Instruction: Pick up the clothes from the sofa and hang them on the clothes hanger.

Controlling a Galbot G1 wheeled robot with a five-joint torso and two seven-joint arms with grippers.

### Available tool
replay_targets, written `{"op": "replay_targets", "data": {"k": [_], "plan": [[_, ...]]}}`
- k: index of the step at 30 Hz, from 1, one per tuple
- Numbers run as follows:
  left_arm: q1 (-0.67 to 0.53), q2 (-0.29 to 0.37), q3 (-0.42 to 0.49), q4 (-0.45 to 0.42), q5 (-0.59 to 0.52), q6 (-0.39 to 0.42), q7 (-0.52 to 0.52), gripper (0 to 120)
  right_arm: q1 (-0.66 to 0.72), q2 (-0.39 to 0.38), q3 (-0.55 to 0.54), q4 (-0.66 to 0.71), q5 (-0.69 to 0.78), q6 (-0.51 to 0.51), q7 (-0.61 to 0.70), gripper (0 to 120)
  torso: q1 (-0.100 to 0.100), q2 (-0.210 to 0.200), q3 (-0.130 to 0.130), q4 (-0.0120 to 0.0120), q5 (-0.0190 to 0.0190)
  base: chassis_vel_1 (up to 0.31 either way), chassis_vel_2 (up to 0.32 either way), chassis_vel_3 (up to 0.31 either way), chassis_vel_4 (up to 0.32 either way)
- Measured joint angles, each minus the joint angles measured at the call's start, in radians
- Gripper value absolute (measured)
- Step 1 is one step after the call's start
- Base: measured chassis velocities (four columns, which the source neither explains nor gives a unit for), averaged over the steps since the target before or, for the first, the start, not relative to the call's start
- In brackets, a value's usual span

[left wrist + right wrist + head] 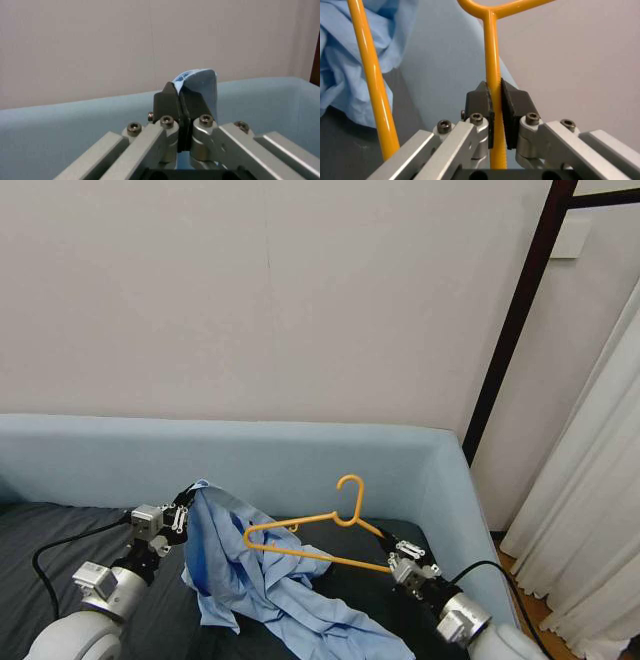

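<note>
Head view: shirt [250,572] and hanger [300,523] held above sofa [300,455]. Wrist views: left gripper [178,93] fingers [165,104] pinch shirt; right gripper [495,90] fingers pinch hanger.

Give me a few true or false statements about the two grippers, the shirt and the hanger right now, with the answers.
1. The left gripper has its fingers shut on the blue shirt. True.
2. The right gripper holds the orange hanger by its hook. False: it clamps one sloping arm below the hook, which is free and points up.
3. The shirt lies flat on the floor. False: it trails on the sofa, with one part lifted by the left gripper.
4. The hanger's far end reaches the shirt. True.
</note>
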Motion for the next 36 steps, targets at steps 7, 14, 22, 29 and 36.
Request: {"op": "replay_targets", "data": {"k": [7, 14, 22, 29, 36], "plan": [[0.02, -0.011, 0.001, -0.06, -0.001, 0.021, -0.012, 0, 0.057, 0.068, -0.129, -0.033, -0.121, -0.086, 0.095, 4, 0.0, 0.0, 0.0, 0.0001, 0.0001, 0.0, 0.0, 0.0, 0.0], [0.045, -0.027, 0.009, -0.098, 0.012, 0.033, -0.015, 0, 0.107, 0.089, -0.171, -0.055, -0.146, -0.187, 0.151, 4, 0.0, 0.0, 0.0, 0.0, 0.0, 0.0, 0.0, 0.0, 0.0], [0.071, -0.04, 0.026, -0.125, 0.029, 0.034, -0.015, 0, 0.153, 0.108, -0.216, -0.076, -0.106, -0.216, 0.195, 4, 0.0, 0.0, 0.0, -0.0001, 0.0002, 0.0, 0.0, 0.0, 0.0], [0.126, -0.077, 0.036, -0.171, 0.067, 0.039, -0.013, 0, 0.286, 0.162, -0.309, -0.119, -0.019, -0.245, 0.232, 4, 0.0, 0.0, 0.0, 0.0007, 0.0001, 0.0, 0.0, 0.0, 0.0], [0.131, -0.096, 0.061, -0.106, 0.131, 0.028, -0.009, 0, 0.334, 0.179, -0.327, -0.092, 0.067, -0.271, 0.249, 4, 0.0, 0.0, 0.0, 0.0, 0.0, 0.0, 0.0, 0.0, 0.0]]}}
